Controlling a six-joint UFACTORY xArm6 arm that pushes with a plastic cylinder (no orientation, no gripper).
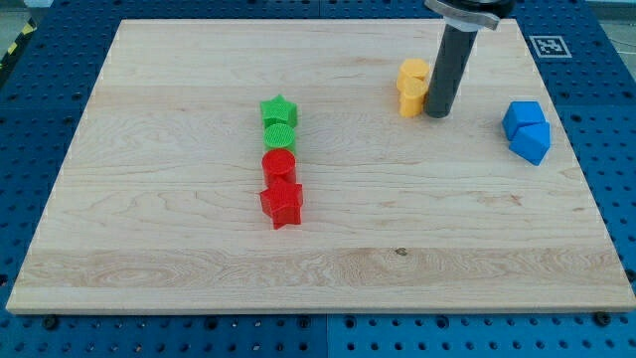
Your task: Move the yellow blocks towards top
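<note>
my tip [438, 112] touches the right side of the yellow blocks [412, 87], upper right of worktop [179, 268]. no fingers on this rig, only a rod. step: positioning. next: get below them, push up.

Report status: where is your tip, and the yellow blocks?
My tip against right side of yellow blocks. Blocks near top edge. Nothing in the way.

Setting: robotics lab bench; wooden table [199, 268] sits on blue perforated mounting plate [30, 119], fiducial marker tag [548, 46] at the corner.
</note>
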